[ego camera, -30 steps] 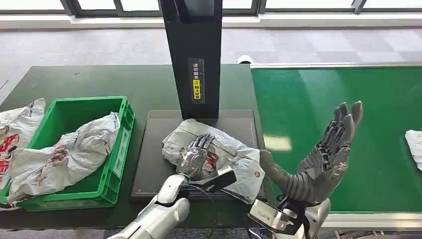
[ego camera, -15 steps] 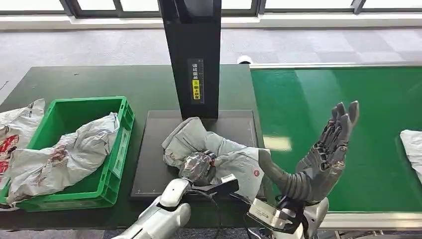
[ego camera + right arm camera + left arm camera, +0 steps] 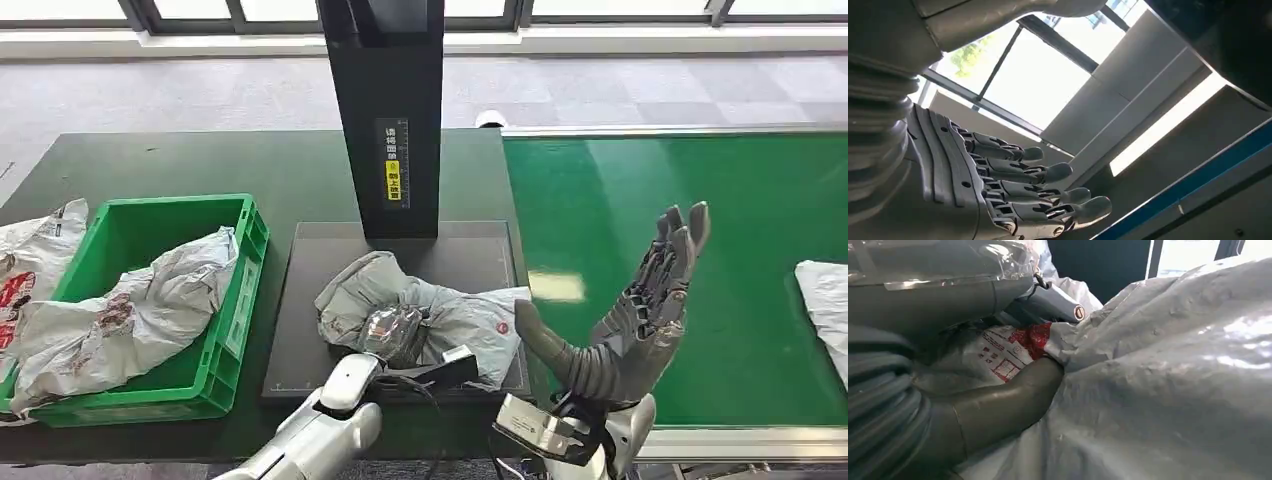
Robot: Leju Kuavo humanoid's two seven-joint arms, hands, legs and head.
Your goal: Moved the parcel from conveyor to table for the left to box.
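Observation:
A crumpled grey plastic parcel with a red-printed label lies on the dark scale plate in front of the black scanner post. My left hand has its fingers curled into the parcel's near side and grips it. In the left wrist view the thumb presses into the grey wrap beside the red label. My right hand is raised above the conveyor's near edge, fingers spread and pointing up, holding nothing. The right wrist view has its fingers stretched out against the windows.
A green crate at the left holds another grey parcel; one more parcel lies outside it at the far left. The green conveyor belt fills the right side, with a white parcel at its right edge. The scanner post stands behind the plate.
My left hand went from lying flat on the parcel to closing on it, bunching the wrap. The right hand stayed raised, drifting slightly left.

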